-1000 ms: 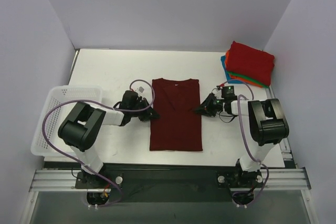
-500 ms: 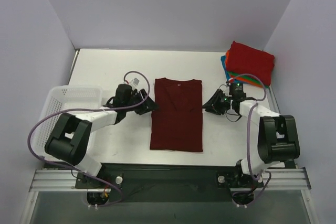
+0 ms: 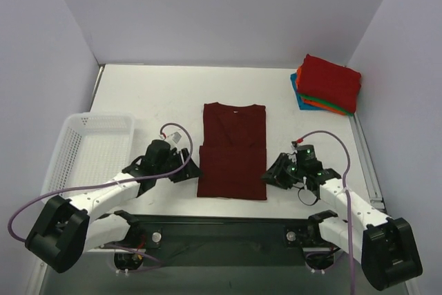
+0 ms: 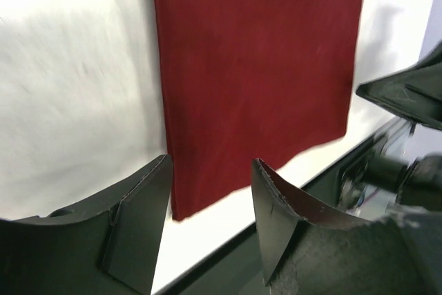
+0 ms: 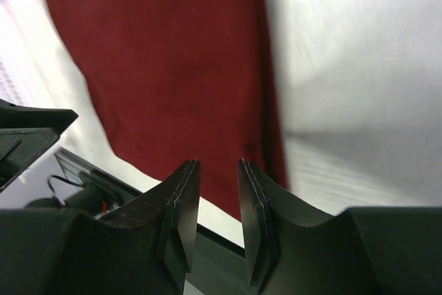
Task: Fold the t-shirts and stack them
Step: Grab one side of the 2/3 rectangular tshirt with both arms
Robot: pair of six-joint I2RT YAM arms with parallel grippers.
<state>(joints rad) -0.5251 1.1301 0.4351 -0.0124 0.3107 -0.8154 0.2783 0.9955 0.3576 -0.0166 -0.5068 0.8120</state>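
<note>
Maroon t-shirt: one, lying flat at the middle of the table, between the two arms. Sleeves are turned in, so the outline is a narrow rectangle. Its long axis runs from the near edge towards the far wall. The collar points to the far side and the hem lies close to the near table edge.

Folded t-shirts: one stack at the far right corner, well apart from the maroon one. Four colours are counted: red on top, with orange, green and blue edges showing beneath.

Left gripper: just beside the shirt's near left edge. The left wrist view shows its jaws well apart, nothing between them, with the shirt's near left corner seen below.

Right gripper: just beside the near right edge. In the right wrist view the jaws stand narrowly apart and clamp nothing. The shirt's right edge lies beyond them.

White mesh basket: one, at the left side of the table.
</note>
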